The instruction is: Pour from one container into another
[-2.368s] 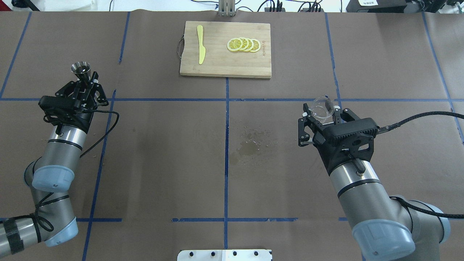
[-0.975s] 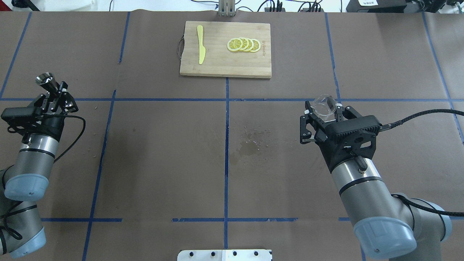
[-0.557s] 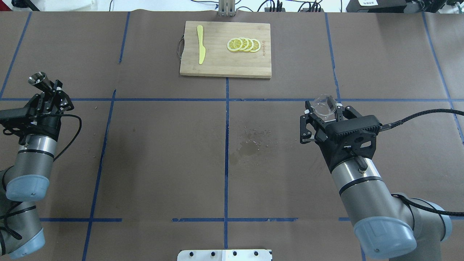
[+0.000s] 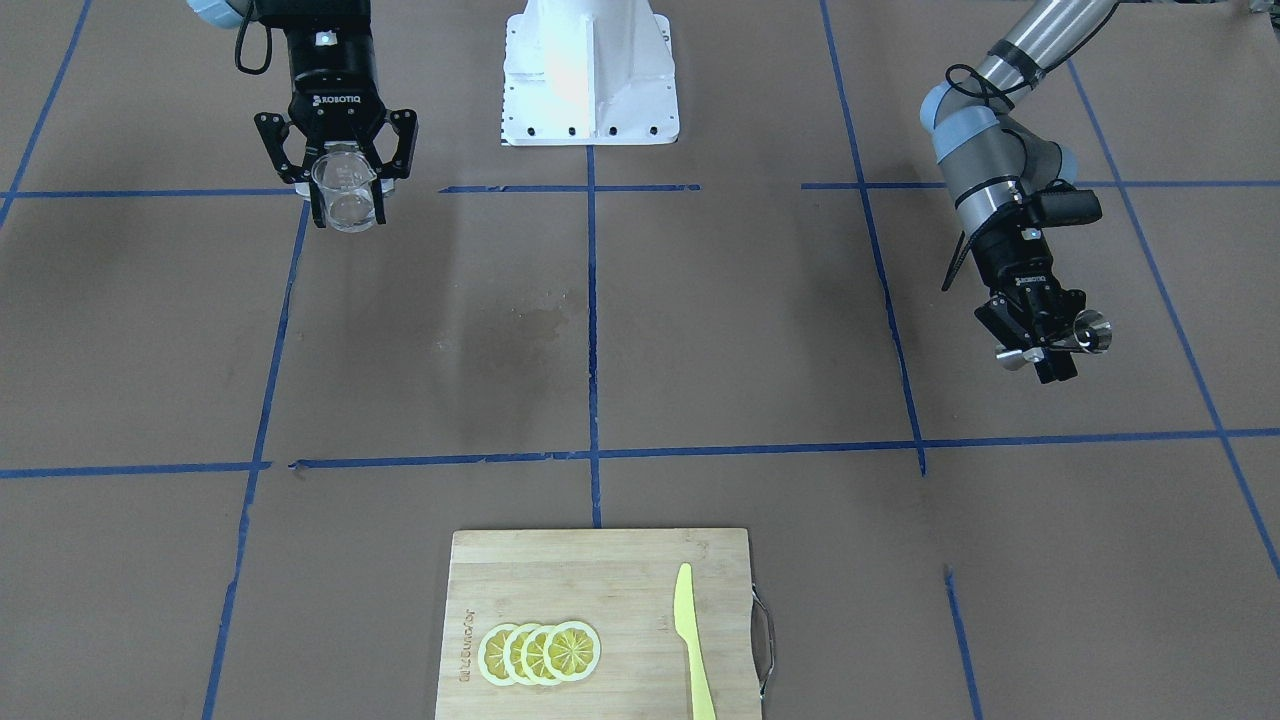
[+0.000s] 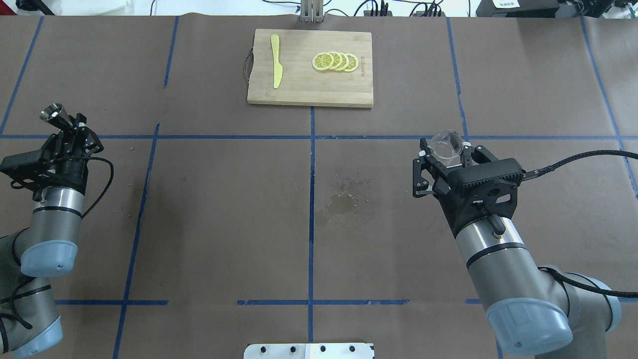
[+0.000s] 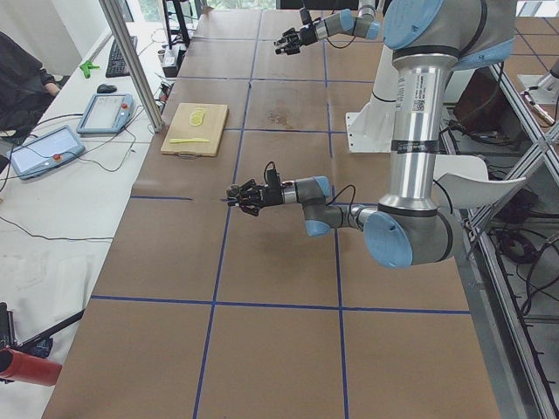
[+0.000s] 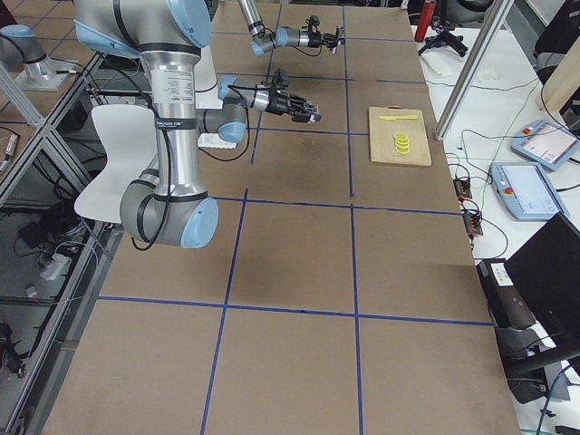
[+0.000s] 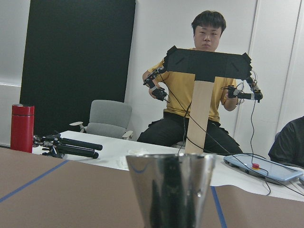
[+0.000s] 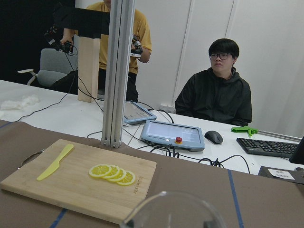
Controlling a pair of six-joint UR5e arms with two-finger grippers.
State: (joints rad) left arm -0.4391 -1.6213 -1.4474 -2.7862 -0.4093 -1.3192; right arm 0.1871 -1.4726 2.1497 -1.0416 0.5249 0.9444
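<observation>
The left gripper (image 5: 68, 128) is pinching a small shiny metal cup (image 5: 52, 113). The cup sits upright across the gripper's fingers, with its wide mouth up, and it hangs in the air above the brown tabletop (image 5: 224, 214).

The right gripper (image 4: 347, 192) is pinching a clear glass cup (image 5: 445, 144). The glass sits between its two fingers, mouth up, also off the tabletop. I cannot tell if anything is inside either cup.

The two grippers are well apart, one out at each side.

A wooden cutting board (image 5: 309, 94) lies flat far ahead of both grippers, about halfway between them. On it are some lemon slices (image 5: 335, 61) in an overlapping row (on the end closer to the right gripper) and a yellow knife (image 5: 275, 62) on the end closer to the left gripper.

A dark wet spot (image 5: 344, 199) marks the tabletop to the left of the right gripper, nearer to it than to the left gripper.
</observation>
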